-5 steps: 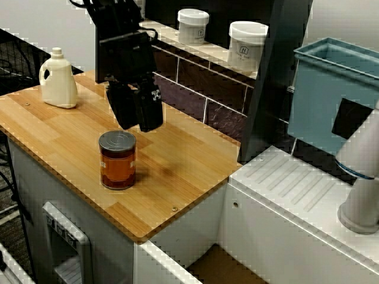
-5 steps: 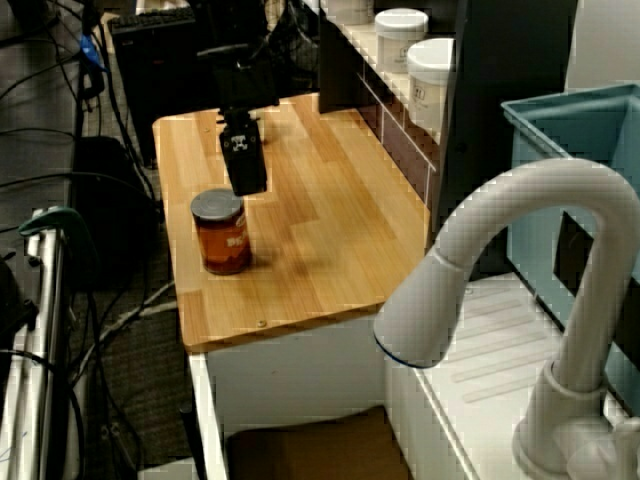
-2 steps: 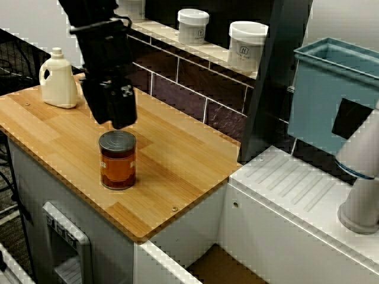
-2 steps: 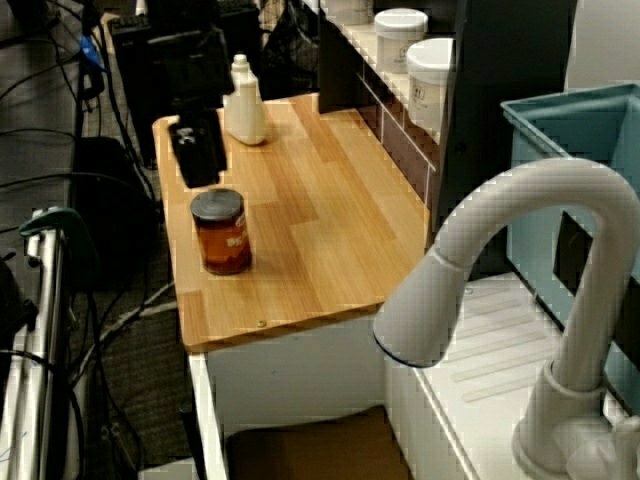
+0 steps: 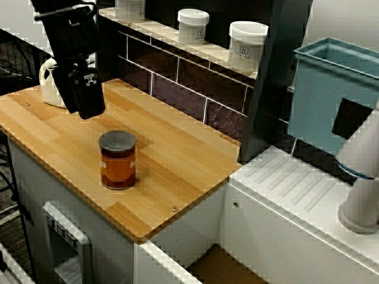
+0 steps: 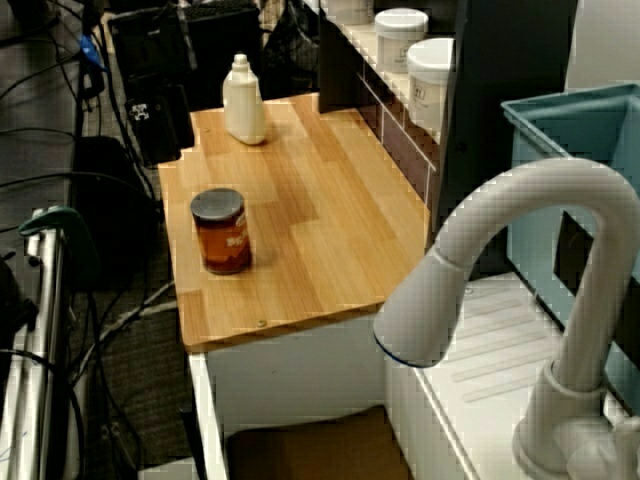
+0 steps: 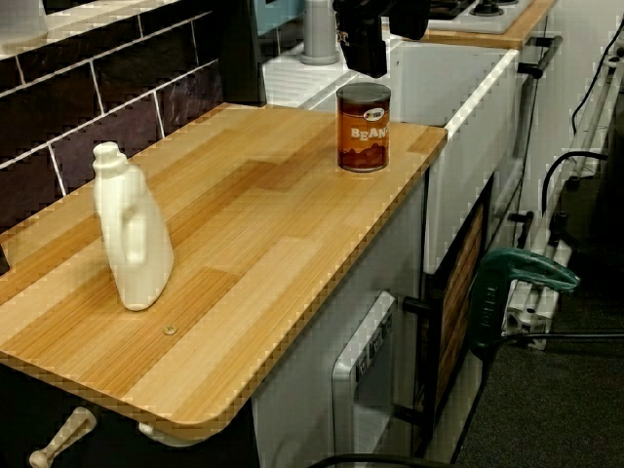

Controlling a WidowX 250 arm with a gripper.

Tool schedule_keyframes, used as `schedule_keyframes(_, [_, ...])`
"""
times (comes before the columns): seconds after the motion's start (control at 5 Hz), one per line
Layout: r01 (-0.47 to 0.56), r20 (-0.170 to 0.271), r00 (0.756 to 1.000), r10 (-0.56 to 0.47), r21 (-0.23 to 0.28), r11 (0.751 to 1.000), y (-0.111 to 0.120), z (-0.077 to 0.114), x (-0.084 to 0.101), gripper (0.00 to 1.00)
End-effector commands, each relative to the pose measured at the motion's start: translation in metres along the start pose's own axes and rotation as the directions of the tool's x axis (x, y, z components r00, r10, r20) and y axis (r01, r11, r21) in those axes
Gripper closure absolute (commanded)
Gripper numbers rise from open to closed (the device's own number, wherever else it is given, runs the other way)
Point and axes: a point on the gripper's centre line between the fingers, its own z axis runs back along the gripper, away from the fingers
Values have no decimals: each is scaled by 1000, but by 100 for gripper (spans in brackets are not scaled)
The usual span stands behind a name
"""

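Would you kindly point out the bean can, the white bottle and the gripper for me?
bean can (image 5: 117, 167), view from the side, on its orange label.
white bottle (image 7: 134, 246), view along the counter, on its body.
gripper (image 5: 89, 110), view from the side, at its fingertips.

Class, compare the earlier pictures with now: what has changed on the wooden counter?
The gripper swung away from the can towards the white bottle end of the counter, carrying nothing visible. Nothing was gripped or released. Can and bottle stayed put.
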Motion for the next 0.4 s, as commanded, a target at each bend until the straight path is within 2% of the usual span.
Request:
schedule_keyframes(0.0, [-10,89,996,2,90,996,8,-18,-7,0])
schedule_keyframes(0.2, [7,102,995,-19,112,994,3,-38,-12,0])
